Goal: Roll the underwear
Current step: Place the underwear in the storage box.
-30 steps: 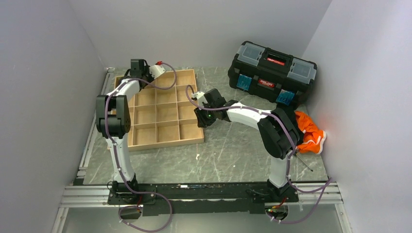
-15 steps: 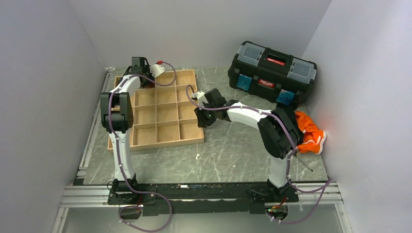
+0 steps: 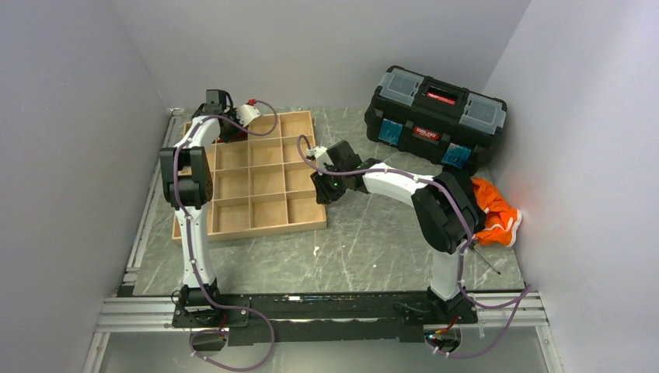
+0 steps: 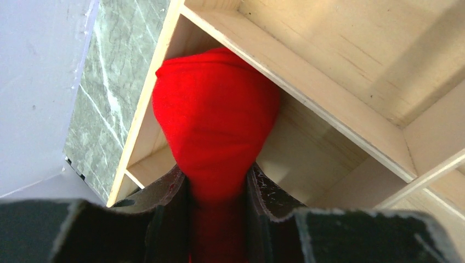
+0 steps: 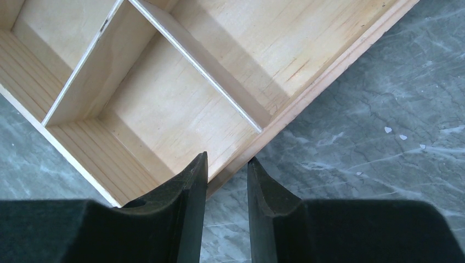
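Observation:
The underwear (image 4: 216, 109) is a bright red rolled bundle, and my left gripper (image 4: 217, 181) is shut on its near end. The bundle hangs into the second compartment from the left in the wooden tray's back row, against its walls. From above, the left wrist (image 3: 218, 105) covers that compartment and hides the bundle. My right gripper (image 5: 226, 164) is shut with the tray's wall between its fingers. It grips the tray's right wall (image 5: 329, 71), low by the tray's right edge (image 3: 321, 190).
The wooden tray (image 3: 256, 231) of several compartments lies left of centre. A black toolbox (image 3: 435, 116) stands at the back right. An orange cloth (image 3: 493, 210) is heaped by the right wall, behind the right arm's elbow. Grey walls close in on three sides.
The left arm has moved lower over the tray's far-left corner, still holding the red bundle. The right arm has not moved.

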You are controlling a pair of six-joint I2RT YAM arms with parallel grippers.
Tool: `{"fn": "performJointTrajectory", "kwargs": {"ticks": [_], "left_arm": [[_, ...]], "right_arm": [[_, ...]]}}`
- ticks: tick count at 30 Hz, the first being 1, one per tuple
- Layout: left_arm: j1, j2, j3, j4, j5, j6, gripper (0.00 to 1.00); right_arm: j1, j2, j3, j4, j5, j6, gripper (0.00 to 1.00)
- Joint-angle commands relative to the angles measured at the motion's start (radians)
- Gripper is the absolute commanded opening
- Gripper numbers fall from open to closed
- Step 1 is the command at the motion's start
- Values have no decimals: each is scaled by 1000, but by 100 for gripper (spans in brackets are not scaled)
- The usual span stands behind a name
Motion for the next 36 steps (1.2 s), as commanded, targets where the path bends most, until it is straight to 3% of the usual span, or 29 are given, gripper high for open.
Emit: {"fn": "performJointTrajectory", "kwargs": {"ticks": [1, 20, 26, 36], "left_arm": [[3, 41, 8, -99, 38, 19, 12], [6, 104, 130, -123, 105, -59, 42], [6, 90, 118, -114, 103, -72, 66], [6, 27, 80, -103, 132, -100, 75]], "right_arm": [[-5, 33, 2, -117, -10, -64, 0], [-6, 51, 16, -124, -10, -70, 0], [-6, 48, 20, -128, -6, -75, 0], [-6, 52, 24, -129, -7, -77, 0]]}}
